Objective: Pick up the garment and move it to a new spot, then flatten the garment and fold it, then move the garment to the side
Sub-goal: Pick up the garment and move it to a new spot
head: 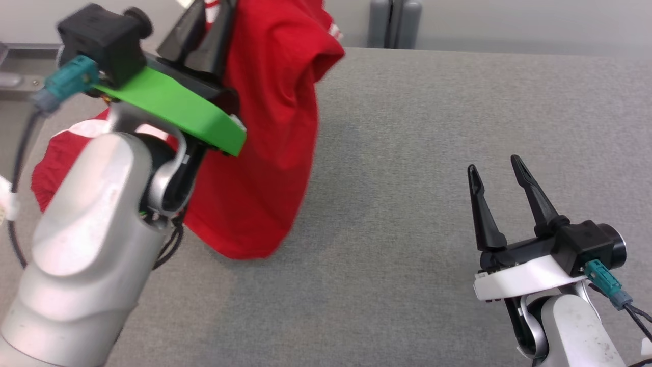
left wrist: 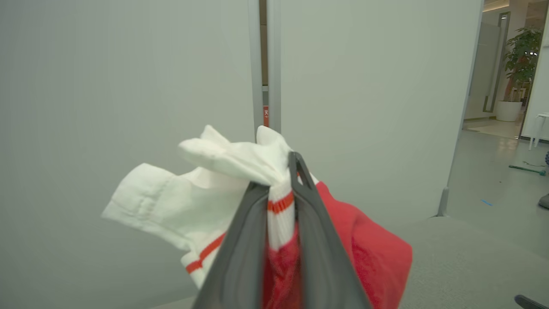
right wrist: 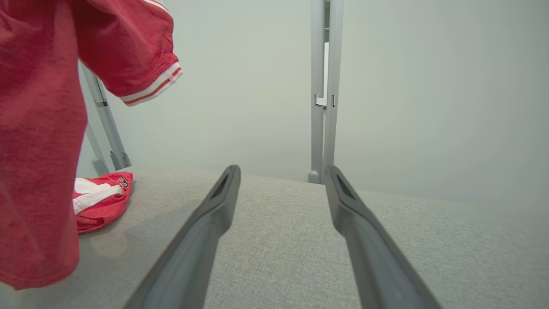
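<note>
Garment (head: 270, 127) hangs red, pinched at its white-trimmed edge in my left gripper (left wrist: 278, 180) over the table's (head: 433, 153) far left corner; my right gripper (head: 493, 164) hovers spread near the right edge.

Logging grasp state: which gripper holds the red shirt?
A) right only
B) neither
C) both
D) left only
D: the left gripper is shut on the red shirt at its white striped trim; the right gripper stands open, apart from it, over the gray table.

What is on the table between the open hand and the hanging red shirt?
Nothing. In the head view, the grey table is bare between the right hand and the red shirt.
</note>
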Controlling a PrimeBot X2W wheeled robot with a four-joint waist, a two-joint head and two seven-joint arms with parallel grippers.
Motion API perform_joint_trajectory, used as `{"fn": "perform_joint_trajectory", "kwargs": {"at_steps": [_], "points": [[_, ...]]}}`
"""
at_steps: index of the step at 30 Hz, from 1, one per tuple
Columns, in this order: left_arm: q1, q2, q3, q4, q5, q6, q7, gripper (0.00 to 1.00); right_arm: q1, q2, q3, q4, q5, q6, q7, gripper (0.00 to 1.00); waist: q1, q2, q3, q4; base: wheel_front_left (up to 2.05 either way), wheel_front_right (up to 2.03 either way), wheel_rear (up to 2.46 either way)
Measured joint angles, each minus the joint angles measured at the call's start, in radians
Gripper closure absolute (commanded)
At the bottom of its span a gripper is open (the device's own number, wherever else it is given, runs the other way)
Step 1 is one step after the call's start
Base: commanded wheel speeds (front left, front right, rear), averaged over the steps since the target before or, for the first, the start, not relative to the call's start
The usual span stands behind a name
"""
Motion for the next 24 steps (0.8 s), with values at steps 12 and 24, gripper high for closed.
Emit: {"fn": "perform_joint_trajectory", "kwargs": {"at_steps": [12, 24], "points": [[0.019, -0.192, -0.108, 0.146, 0.025, 0.026, -0.074, 1.0, -0.027, 0.001, -0.018, -0.027, 0.073, 0.0, 0.0, 0.0, 0.0, 0.0, 0.027, -0.204, 0.0, 0.0, 0.0], [-0.042, -0.244, -0.091, 0.501, 0.011, 0.01, -0.179, 0.0, -0.04, 0.001, -0.012, -0.028, 0.116, 0.0, 0.0, 0.0, 0.0, 0.0, 0.107, -0.403, 0.0, 0.0, 0.0]]}}
